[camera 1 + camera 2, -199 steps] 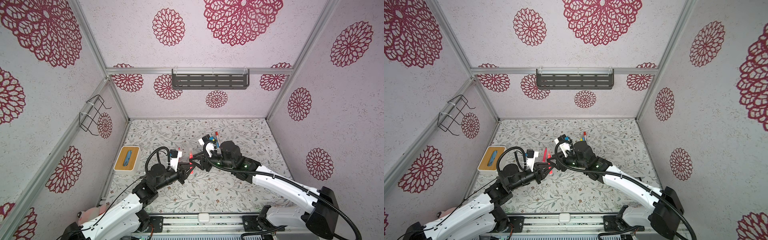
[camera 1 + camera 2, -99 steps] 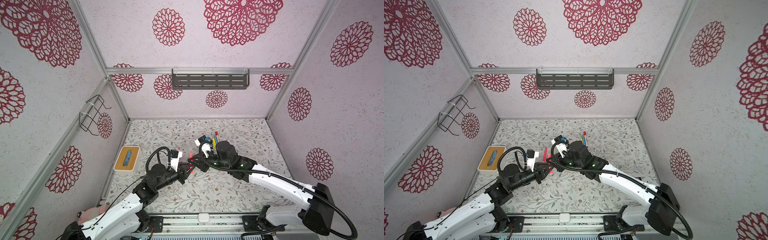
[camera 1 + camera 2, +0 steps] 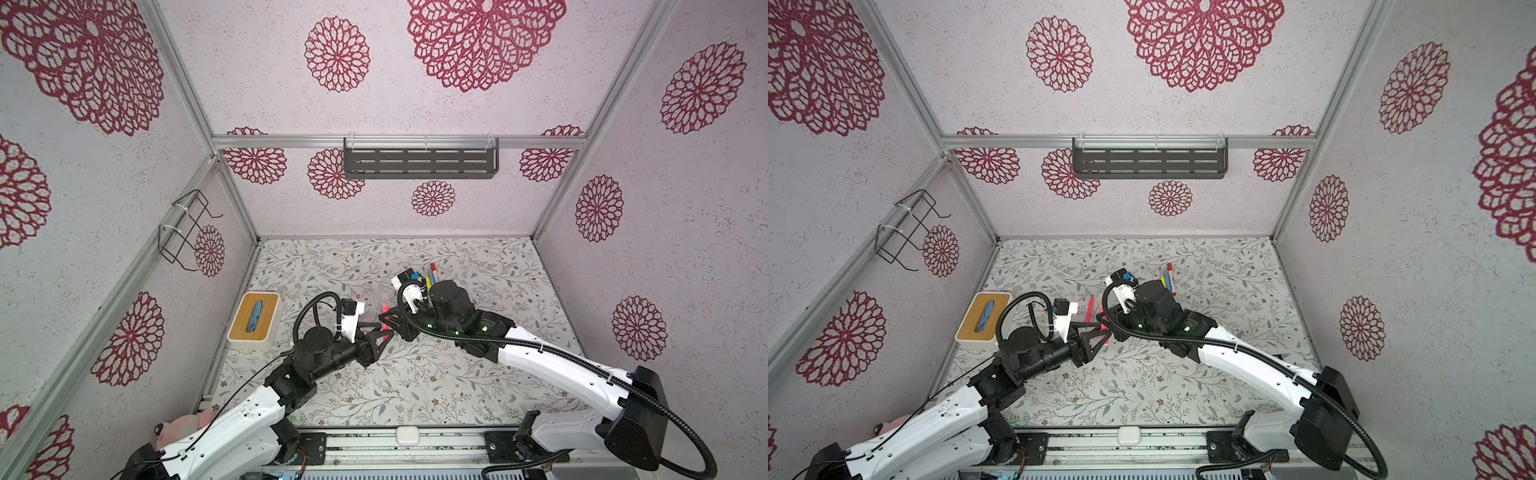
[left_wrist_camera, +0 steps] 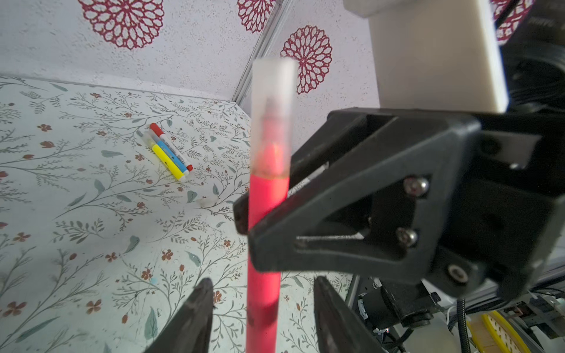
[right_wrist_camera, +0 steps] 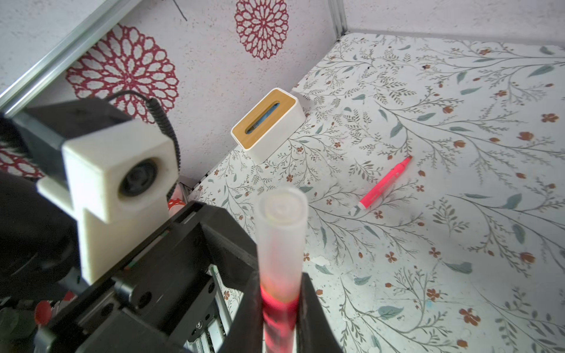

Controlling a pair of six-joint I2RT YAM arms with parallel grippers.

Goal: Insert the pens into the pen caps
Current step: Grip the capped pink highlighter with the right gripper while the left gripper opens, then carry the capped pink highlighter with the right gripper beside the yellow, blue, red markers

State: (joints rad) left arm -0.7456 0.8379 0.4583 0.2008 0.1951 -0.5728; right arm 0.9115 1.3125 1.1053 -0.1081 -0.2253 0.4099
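Clamping the pink pen (image 4: pixel 269 195) upright in mid-air at scene centre with the right gripper (image 4: pixel 249 226); flanking its barrel with the left gripper (image 4: pixel 263 284), jaws apart; risking the clear cap (image 4: pixel 273 101) slipping off if loosely seated.

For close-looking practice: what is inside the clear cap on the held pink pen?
Inside the clear cap the tip of the pink pen shows dimly; the frosted wall blurs its detail.

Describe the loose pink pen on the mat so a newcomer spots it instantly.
Start at the wood-topped box by the wall; out from it on the floral mat, the pink pen lies flat and alone. The other pink one, the capped pen, stands in the right gripper, and the pen bunch is yellow, blue and white.
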